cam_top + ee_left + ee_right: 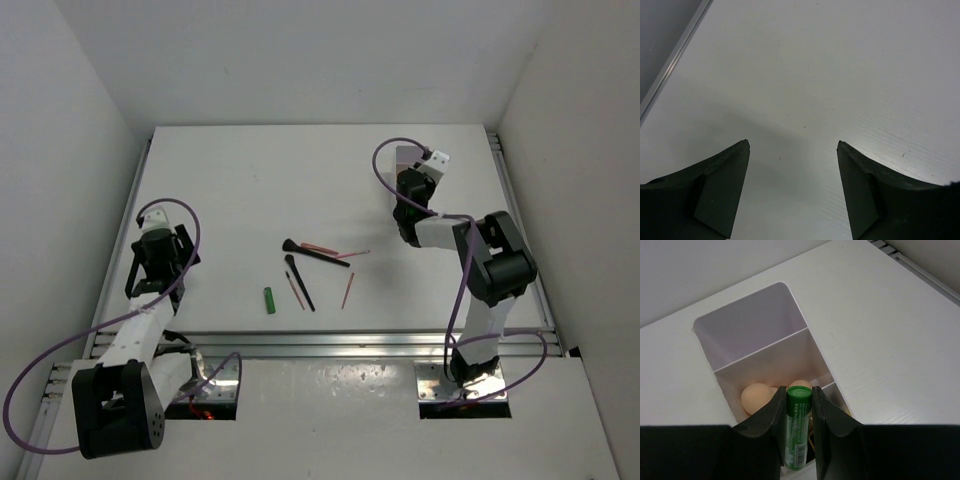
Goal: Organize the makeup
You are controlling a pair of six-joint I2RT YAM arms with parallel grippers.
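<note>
FAR RIGHT OF THE DESK (880, 330): my right jaws pinch a green tube (798, 425), cap end foremost, over the white box (747, 327). Two peach sponges (756, 397) lie in the compartment just beneath it. My left jaws stand wide apart above the left side of the desk. Mid-desk, well apart from both pairs of jaws, lie a second green tube (270, 299), two black-handled brushes (300, 283) and several thin pink pencils (347, 290) — brushes and pencils loosely clustered, that tube just to their left.
</note>
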